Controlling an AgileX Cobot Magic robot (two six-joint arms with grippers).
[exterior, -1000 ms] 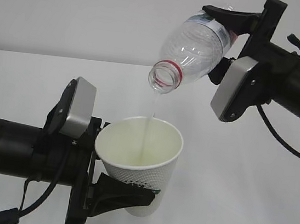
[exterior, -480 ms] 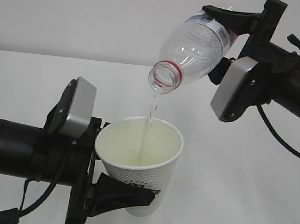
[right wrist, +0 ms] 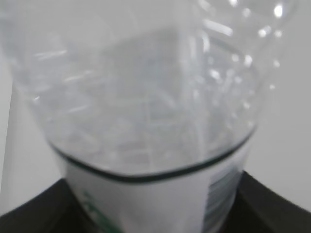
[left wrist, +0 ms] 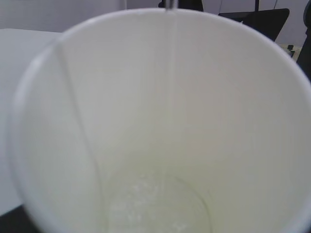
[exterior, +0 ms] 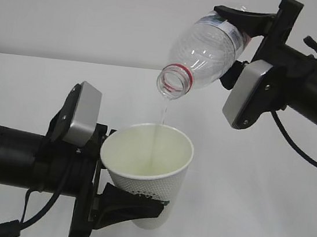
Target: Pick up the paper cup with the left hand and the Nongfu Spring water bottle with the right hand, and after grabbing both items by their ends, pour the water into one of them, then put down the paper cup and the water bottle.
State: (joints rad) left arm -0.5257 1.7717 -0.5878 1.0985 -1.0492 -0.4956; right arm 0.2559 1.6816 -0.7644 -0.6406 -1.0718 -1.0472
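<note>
A plain white tabletop (exterior: 254, 189) fills the lower scene. Behind it stands a bare, pale grey wall (exterior: 91, 10).

Exterior camera: slanted down across the desk (exterior: 261, 225), moderately close. Left wrist camera: very close, looking into the paper cup (left wrist: 160, 121); right wrist camera: pressed near the water bottle (right wrist: 146, 111). Exterior shares both objects.

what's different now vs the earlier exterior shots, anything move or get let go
Only the water stream looks different: thicker half a second ago, now thin and faint again. Nothing was taken hold of or let go. The right end effector keeps the Nongfu Spring water bottle tilted mouth-down over the paper cup, which the left end effector holds in the same spot.
</note>
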